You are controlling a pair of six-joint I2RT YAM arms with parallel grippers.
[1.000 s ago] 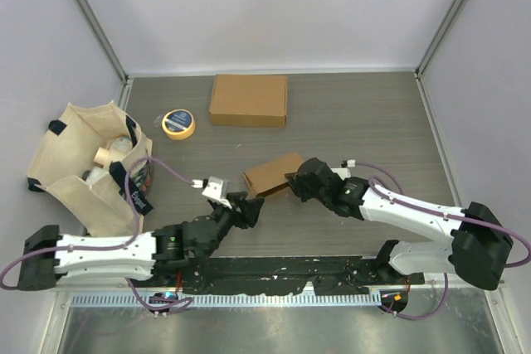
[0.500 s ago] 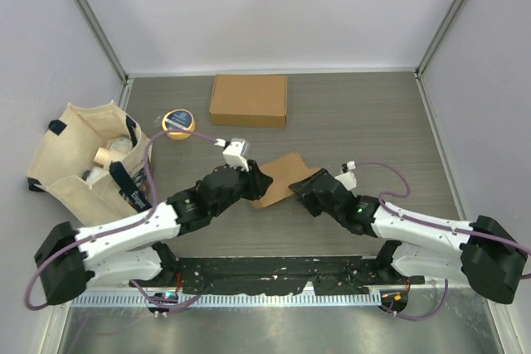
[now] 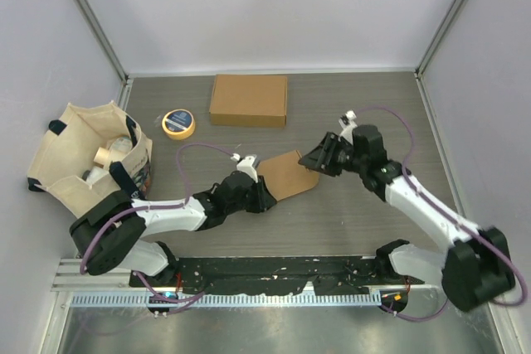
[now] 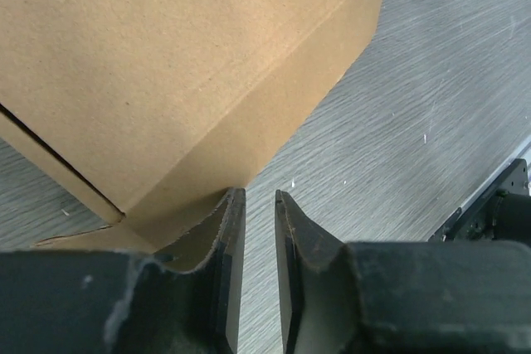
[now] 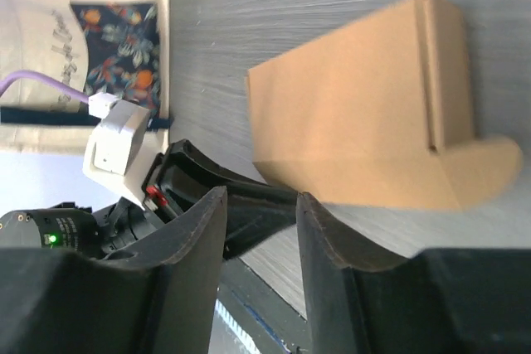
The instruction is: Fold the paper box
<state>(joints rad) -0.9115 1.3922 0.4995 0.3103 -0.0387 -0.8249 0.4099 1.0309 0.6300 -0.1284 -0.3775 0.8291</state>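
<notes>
**Left to right.** A bag (image 3: 87, 163) and tape (image 3: 177, 123) are lying at the left of the table (image 3: 357, 105), well apart from the work. My left gripper (image 4: 259, 198) is sitting low at the near-left edge of the box (image 3: 289, 174). Its jaws are standing only a slit apart with bare table showing between them, so nothing is held. A flap (image 4: 191, 242) is curling against the outer side of one finger.

The box is resting mid-table between my two grippers, one broad face tilting up. Its long axis, as I am judging it, is running roughly left to right across the table. A rounded tab (image 5: 489, 163) is sticking out at one end, seemingly pointing toward my right arm. My right gripper (image 5: 260, 196) is hovering just beside the box's right end, jaws standing about half apart and gripping nothing. Whether it is touching the box, I cannot tell.

**Risk.** The flap is lying beside my left jaws, not between them — a pinch here would be closing on air and nudging the box. With nothing bracing it, the light box could be sliding, spinning or creasing away from its fold line.
</notes>
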